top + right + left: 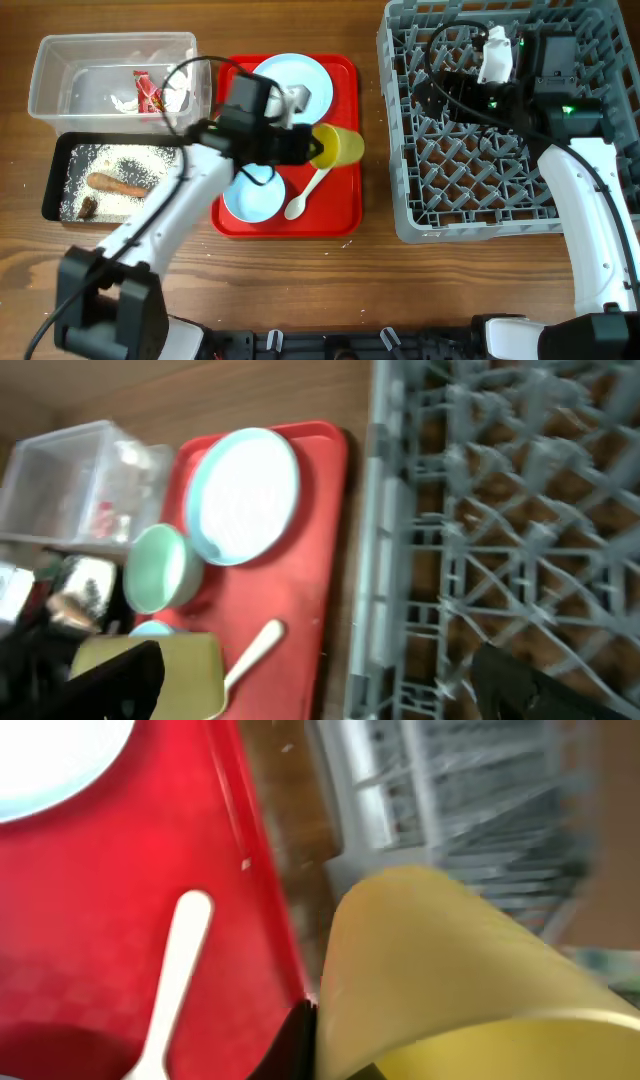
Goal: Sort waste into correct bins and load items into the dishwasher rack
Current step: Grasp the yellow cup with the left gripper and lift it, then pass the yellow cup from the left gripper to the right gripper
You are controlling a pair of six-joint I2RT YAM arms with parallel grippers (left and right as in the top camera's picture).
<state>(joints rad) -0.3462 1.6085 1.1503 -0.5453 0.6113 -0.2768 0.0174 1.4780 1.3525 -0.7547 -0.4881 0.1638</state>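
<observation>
Sideways, the yellow cup (343, 146) aims its base at the rack (480, 228), left fingers (299, 1042) clamped on its rim, right fingers (110, 682) apart.

Table: brown wooden table top (300, 290), matt, grain showing.
Serving tray: flat red plastic serving tray (340, 205), smooth, glossy.
Cup: small yellow plastic cup (342, 147), smooth, dull sheen.
Rack: large grey plastic lattice crate (480, 230), matt.
Tub, 10 o'clock: clear plastic rectangular tub (45, 80), see-through, slightly cloudy.
Spoon: white plastic spoon (305, 195), smooth.

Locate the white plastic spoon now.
In the overhead view the white plastic spoon lies on the flat red serving tray, right of the light blue bowl, near the small yellow cup.
</observation>
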